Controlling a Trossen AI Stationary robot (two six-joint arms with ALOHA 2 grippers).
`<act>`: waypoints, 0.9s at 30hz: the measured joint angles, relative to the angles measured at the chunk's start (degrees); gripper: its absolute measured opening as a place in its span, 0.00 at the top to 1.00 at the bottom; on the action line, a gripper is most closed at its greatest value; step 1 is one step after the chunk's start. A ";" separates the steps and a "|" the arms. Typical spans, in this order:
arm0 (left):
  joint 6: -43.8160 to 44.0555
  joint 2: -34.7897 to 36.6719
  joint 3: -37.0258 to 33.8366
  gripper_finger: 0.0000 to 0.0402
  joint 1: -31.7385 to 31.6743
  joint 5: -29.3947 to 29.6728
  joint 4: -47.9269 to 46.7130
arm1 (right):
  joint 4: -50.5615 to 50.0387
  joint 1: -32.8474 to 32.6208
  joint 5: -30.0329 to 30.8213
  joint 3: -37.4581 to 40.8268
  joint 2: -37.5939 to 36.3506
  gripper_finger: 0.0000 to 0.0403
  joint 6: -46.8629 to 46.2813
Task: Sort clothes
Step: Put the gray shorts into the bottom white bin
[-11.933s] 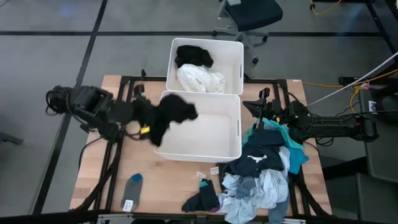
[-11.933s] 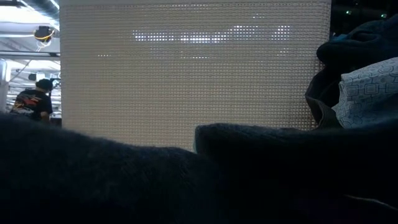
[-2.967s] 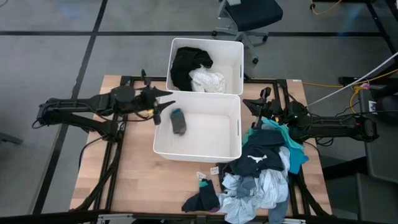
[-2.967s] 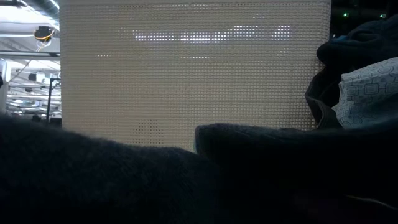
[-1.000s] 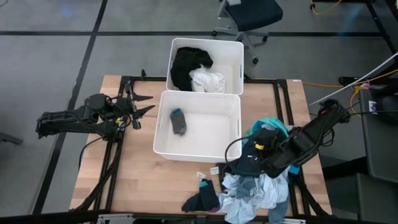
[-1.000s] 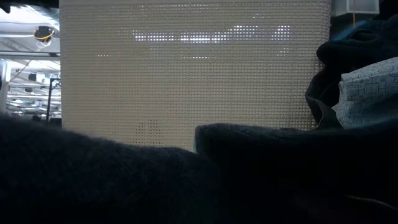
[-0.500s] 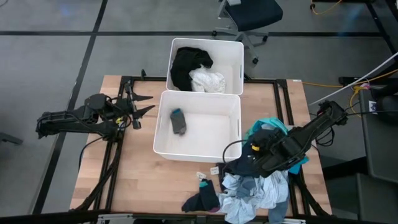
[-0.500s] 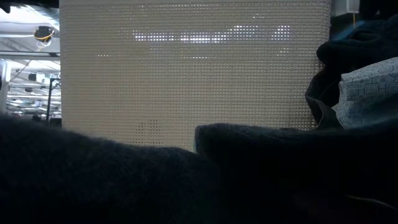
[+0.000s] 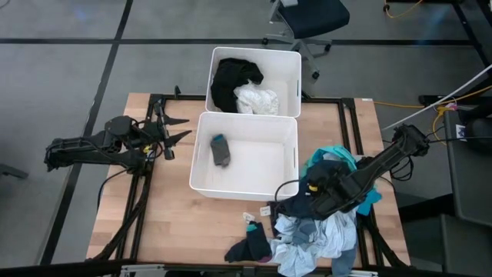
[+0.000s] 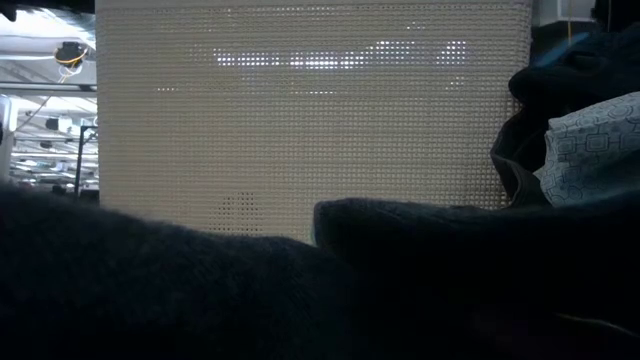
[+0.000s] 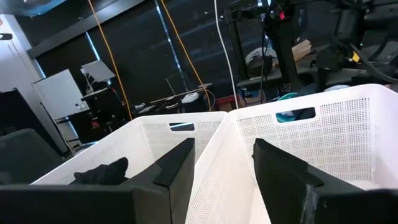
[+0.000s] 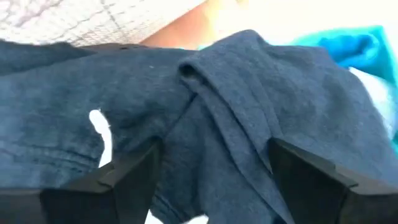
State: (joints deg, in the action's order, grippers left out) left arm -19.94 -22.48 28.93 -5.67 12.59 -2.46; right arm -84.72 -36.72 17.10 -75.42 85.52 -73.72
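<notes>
Two dark, matte-black jointed arms: the left arm [image 9: 84, 148] and the right arm [image 9: 377, 171], each built of slim tubular links with bulkier joint housings. Left gripper [image 9: 175, 128]: two tapered black fingers [image 11: 177, 171], flat-faced and wedge-shaped. Right gripper [image 12: 214, 180]: matching black fingers; a small yellow marking [image 9: 313, 185] sits near its wrist.

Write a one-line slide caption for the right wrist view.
Open right gripper poised just above a folded navy garment, with teal fabric beyond it.
</notes>
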 joint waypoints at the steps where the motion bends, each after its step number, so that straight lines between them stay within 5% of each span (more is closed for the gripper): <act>1: 0.00 0.00 0.00 0.63 0.00 -0.01 0.01 | 0.72 0.01 0.08 0.71 0.00 0.27 0.43; 9: -0.02 0.00 0.02 0.63 0.00 0.00 0.01 | 1.30 0.01 -1.10 5.87 -0.02 0.40 0.99; 20: -0.35 0.00 0.02 0.63 0.00 0.01 0.03 | 0.90 0.01 -1.27 5.99 -0.02 0.97 5.82; 27: -0.56 0.00 0.02 0.63 0.04 0.01 0.07 | -4.26 0.01 -2.10 0.55 -0.17 0.95 6.23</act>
State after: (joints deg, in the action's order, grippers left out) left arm -20.51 -22.48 28.95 -5.63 12.60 -2.39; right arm -88.98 -36.71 15.01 -74.87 85.34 -67.49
